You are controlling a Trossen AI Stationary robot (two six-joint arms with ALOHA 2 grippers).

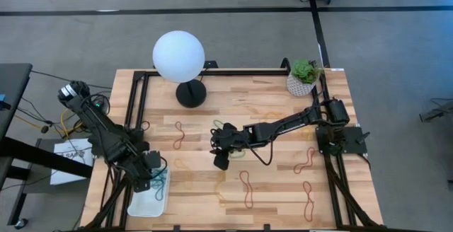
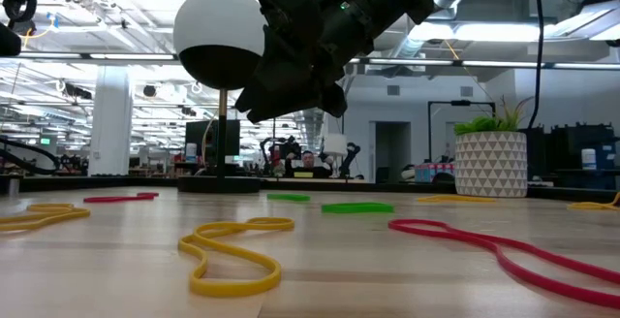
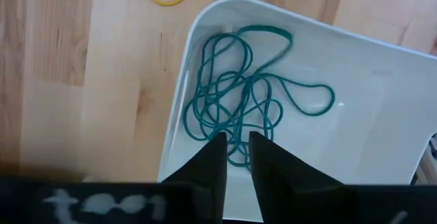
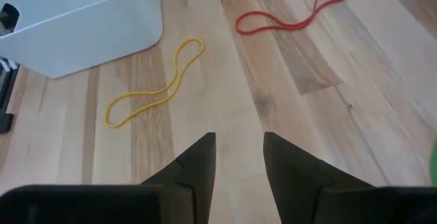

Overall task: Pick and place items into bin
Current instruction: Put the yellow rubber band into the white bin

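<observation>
The white bin sits at the table's near left corner. A tangle of teal-green rubber bands lies on its floor. My left gripper points down into the bin just above the tangle's near edge, its fingers a narrow gap apart. It shows over the bin in the high view. My right gripper hangs open over bare wood at the table's middle. A yellow band and a red band lie flat on the wood beyond it.
Loose bands lie scattered on the table: red ones, an orange one, yellow ones and two green ones. A globe lamp and a plant pot stand along the far edge.
</observation>
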